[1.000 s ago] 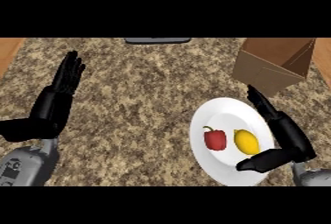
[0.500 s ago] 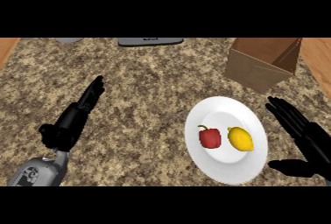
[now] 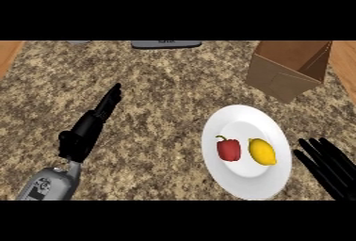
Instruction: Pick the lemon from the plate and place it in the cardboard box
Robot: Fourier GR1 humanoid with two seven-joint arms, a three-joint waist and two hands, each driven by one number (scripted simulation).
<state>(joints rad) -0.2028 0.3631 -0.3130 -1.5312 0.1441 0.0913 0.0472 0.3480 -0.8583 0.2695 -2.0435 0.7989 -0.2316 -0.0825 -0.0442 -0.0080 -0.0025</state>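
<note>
While the yellow lemon (image 3: 262, 151) is seen lying on the round white plate (image 3: 236, 184), just beside a red bell pepper (image 3: 229, 148), both hands are held apart from it. The black right hand (image 3: 328, 165) is held open with straight fingers just off the plate's right rim, and the black left hand (image 3: 90, 127) is stretched out open over the speckled stone counter (image 3: 167, 89). The open brown cardboard box (image 3: 287, 70) is set beyond the plate.
</note>
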